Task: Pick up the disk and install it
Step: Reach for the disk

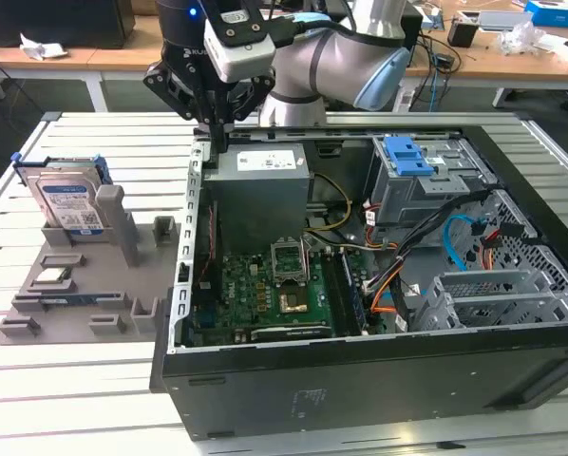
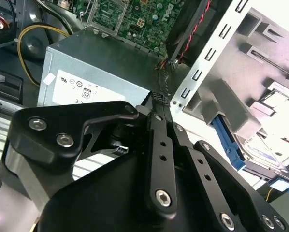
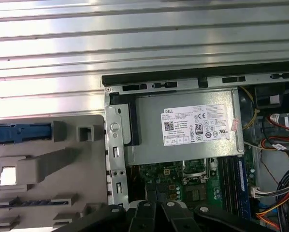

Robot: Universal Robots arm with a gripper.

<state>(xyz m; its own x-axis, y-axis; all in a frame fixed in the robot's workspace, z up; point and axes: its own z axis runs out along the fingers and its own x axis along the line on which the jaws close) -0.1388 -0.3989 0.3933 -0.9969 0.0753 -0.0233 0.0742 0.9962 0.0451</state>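
The disk (image 1: 70,204), a silver-grey drive with a white-and-blue label in a blue caddy, stands upright in a grey holder (image 1: 85,285) at the exterior view's left, outside the computer case. The second wrist view catches its edge (image 2: 260,155), and the first wrist view its blue caddy top (image 3: 21,132). My gripper (image 1: 214,135) hangs over the case's rear corner beside the power supply (image 1: 260,179), well apart from the disk. Its black fingers (image 2: 160,126) lie together with nothing between them, so it is shut and holding nothing.
The open computer case (image 1: 360,380) lies on a slatted metal table (image 1: 75,399). Inside are the motherboard (image 1: 265,294), cables and a grey drive cage with a blue latch (image 1: 412,157). A small silver chip (image 1: 54,277) sits on the holder. Workbenches stand behind.
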